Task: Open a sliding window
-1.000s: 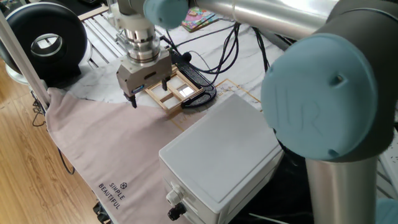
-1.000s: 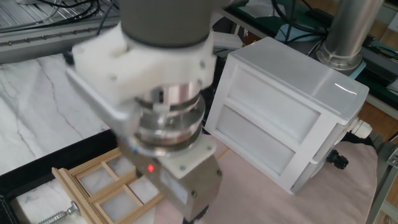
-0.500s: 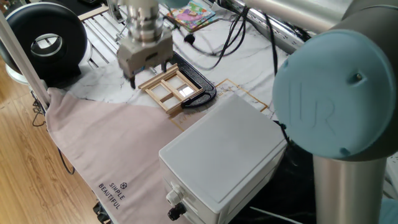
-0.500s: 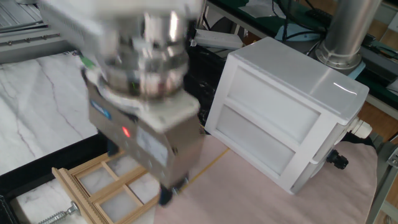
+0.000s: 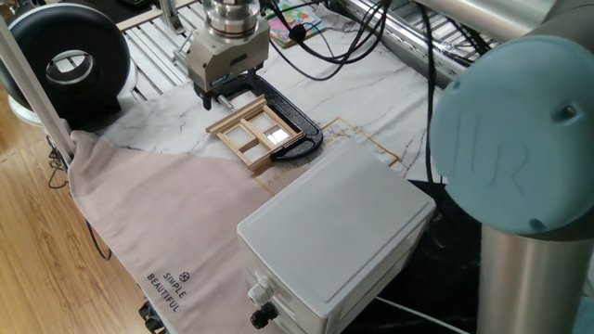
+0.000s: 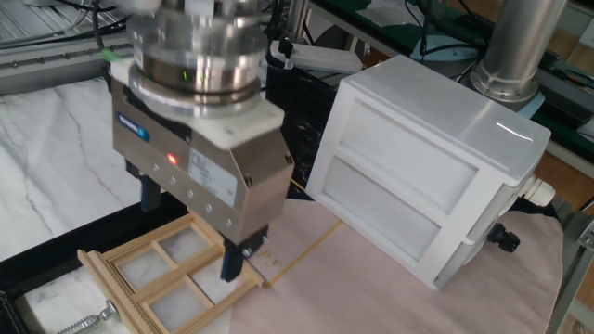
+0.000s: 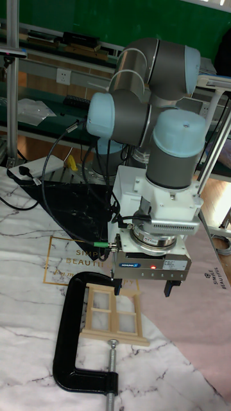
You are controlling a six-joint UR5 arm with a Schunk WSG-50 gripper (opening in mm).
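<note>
Judging from these views, you have hardly started; the sliding window (image 5: 257,134) lies flat in the black clamp (image 5: 295,125) on the marble table (image 5: 371,102), while your gripper (image 6: 190,232) hangs over it, fingers apart, holding nothing.

The arm reaches out over the desk with its wrist turned straight down, grey tubes linked by light blue joint caps. Below the wrist sit a white block and a polished metal ring, then the square grey body of the hand (image 7: 142,286), which shows a small red light on its face. The two dark fingers (image 6: 231,263) point straight down and stand well apart, with nothing between them. In the tall fixed view the hand hangs near the middle of the desk.
</note>
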